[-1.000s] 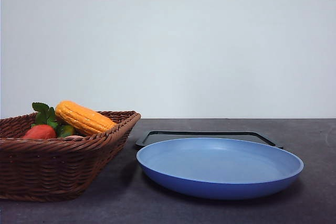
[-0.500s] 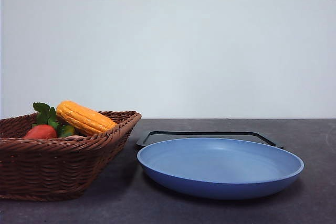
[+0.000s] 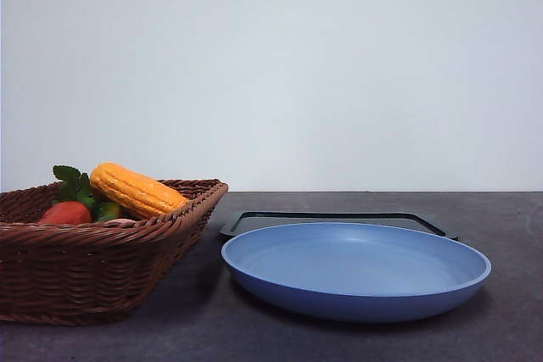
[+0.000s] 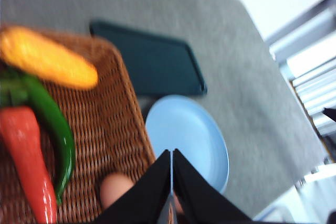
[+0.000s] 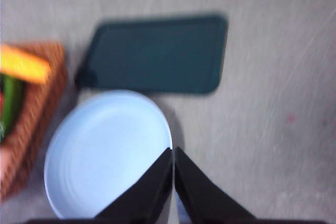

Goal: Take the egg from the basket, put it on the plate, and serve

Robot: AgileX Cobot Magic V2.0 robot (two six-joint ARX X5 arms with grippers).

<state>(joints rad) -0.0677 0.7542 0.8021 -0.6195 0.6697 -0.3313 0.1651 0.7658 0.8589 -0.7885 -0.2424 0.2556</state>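
Plainly, the egg (image 4: 116, 190) lies in the basket (image 4: 116, 124), at the left gripper (image 4: 171, 153)'s nine o'clock. Both grippers' jaws are pressed together, holding nothing; the right gripper (image 5: 173, 151) hangs clear of the plate (image 5: 107, 153). Descending with jaws together could knock the egg away.

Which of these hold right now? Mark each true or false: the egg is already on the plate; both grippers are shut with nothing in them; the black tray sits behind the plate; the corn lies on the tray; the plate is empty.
1. The egg is already on the plate. False: it lies in the basket.
2. The left gripper and the right gripper are shut with nothing in them. True.
3. The black tray sits behind the plate. True.
4. The corn lies on the tray. False: it is in the basket.
5. The plate is empty. True.
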